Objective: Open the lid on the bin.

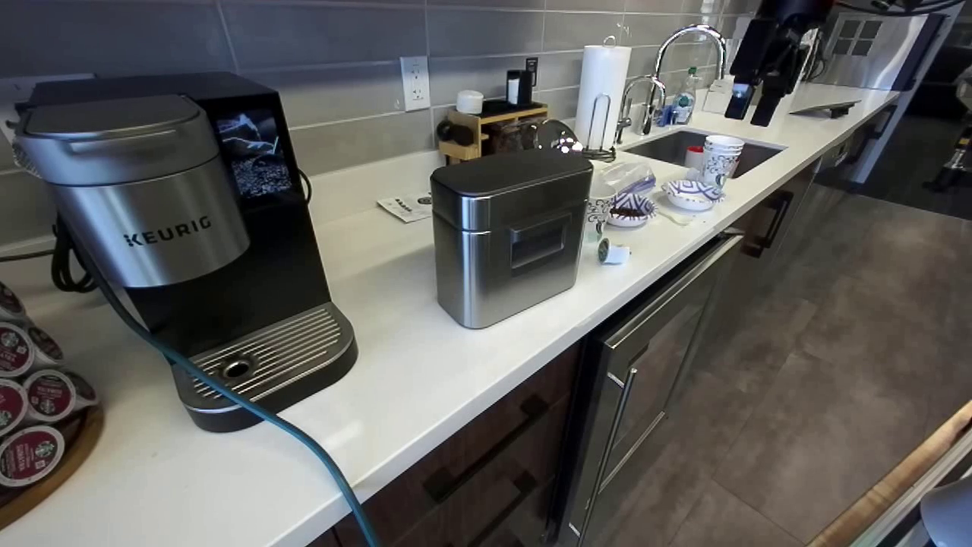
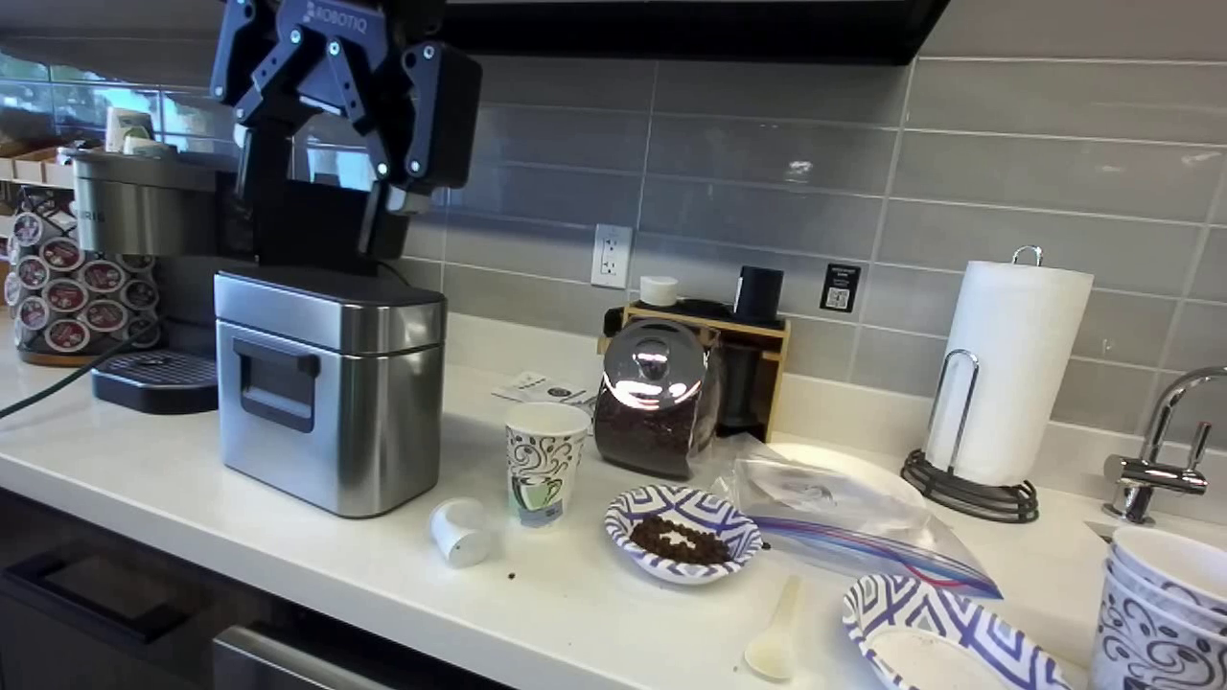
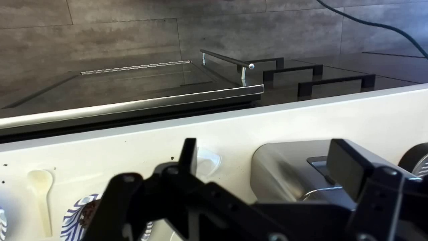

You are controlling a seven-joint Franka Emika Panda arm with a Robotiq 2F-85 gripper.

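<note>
The claw [image 2: 318, 225] hangs up high, fingers [image 3: 347, 167] spread wide, clear of the lid [image 1: 512, 171], and that lid sits flat down on top of the bin [image 1: 505, 281]! Bin's upright on the bench [image 1: 402, 349], btwn the Keurig [image 1: 182, 228] & a paper cup [image 2: 544, 465], w/ a pod [image 2: 462, 532] on its side near the base, cup side. Wrist cam's got the bin approx. lower right, part-hidden behind a finger, & in an exterior view there's a bowl [image 2: 682, 573] w/ brown bits [image 2: 671, 541] just past the cup.
</note>
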